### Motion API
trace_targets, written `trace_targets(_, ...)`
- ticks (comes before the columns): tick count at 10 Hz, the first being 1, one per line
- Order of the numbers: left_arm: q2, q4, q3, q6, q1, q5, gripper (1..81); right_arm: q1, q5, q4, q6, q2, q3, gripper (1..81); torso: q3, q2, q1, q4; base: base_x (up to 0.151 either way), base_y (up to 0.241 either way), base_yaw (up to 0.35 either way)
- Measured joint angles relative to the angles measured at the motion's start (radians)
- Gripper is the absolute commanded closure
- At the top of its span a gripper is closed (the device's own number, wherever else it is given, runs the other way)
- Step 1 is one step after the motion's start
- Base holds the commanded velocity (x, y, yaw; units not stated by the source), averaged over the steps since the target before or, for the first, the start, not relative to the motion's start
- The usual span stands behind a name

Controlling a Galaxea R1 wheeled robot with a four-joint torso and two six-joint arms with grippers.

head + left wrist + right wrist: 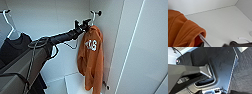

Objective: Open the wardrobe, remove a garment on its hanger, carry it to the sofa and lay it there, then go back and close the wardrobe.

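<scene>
A: Start with the big thing. Is the wardrobe (62, 15) open?

B: Yes. The head view looks straight into its white interior, with a door (140, 47) swung out on the right. So the opening step looks done.

A: And the sweatshirt?

B: The orange garment (91, 60) hangs inside, by the right wall, white letters showing on the chest. It has not come out yet, as far as I can judge. A dark garment (13, 47) hangs at the far left, well apart from it.

A: The hanger?

B: Its white hook (93, 15) rises just above the orange collar, up at the rail (98, 12).

A: Where is the arm?

B: The left gripper (84, 25) reaches up to the collar, right beside the hook. The jaws are wide open, not closed on the hanger. The right arm's jaws are wide open too.

A: What remains?

B: Lifting it out, carrying it to the sofa, then closing up.
</scene>
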Motion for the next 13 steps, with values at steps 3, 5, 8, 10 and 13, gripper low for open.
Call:
trace_targets(3,0.013,0.004,0.002,0.0,-0.014,-0.026,1.0,0.0,0.0,0.0,0.0,0.002,-0.001,1.0,0.0,0.0,0.0,0.0,0.0,0.0,0.0)
trace_targets(5,0.044,0.013,0.008,0.002,-0.038,-0.033,1.0,0.0,0.0,0.001,0.001,0.003,-0.001,1.0,0.0,0.0,0.0,0.0,0.0,0.0,0.0)
trace_targets(8,0.039,0.023,0.031,-0.001,-0.036,-0.025,1.0,0.0,0.0,0.0,0.0,0.005,-0.002,1.0,0.0,0.0,0.0,0.0,0.0,0.0,0.0)
trace_targets(10,-0.008,0.029,0.051,-0.018,-0.027,0.007,1.0,0.0,-0.001,0.0,0.0,0.005,-0.002,1.0,0.0,0.0,0.0,0.0,0.0,0.0,0.0)
trace_targets(13,-0.073,0.031,0.05,-0.027,0.003,0.081,1.0,0.0,0.0,0.0,0.0,0.005,-0.002,1.0,0.0,0.0,0.0,0.0,0.0,0.0,0.0)
